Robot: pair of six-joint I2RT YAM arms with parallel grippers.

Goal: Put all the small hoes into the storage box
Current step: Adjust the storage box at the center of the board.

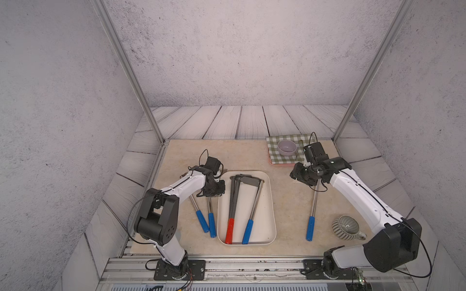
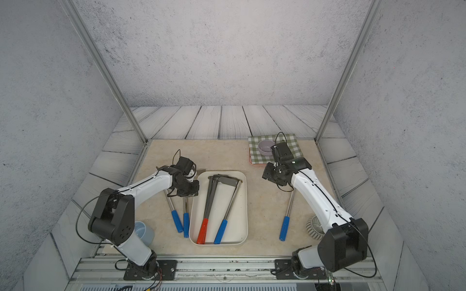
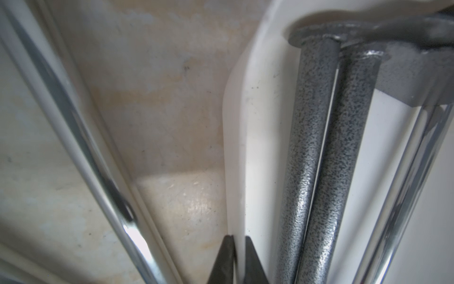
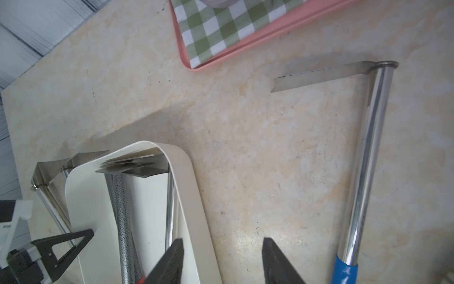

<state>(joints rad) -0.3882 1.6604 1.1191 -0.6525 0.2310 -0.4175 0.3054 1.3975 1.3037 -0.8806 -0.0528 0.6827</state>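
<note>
The cream-white storage box lies mid-table. It holds a red-handled hoe with a dark speckled shaft and a blue-handled hoe. Two more blue-handled hoes lie on the table by the box's left side, partly under my left arm. Another blue-handled hoe lies on the table right of the box. My left gripper is closed on the box's left rim. My right gripper hangs open and empty between the box and the right-hand hoe.
A pink tray with a green checked cloth and a lilac bowl stands at the back right. A grey ribbed cup sits by my right arm. A pale blue cup stands by the left arm's base.
</note>
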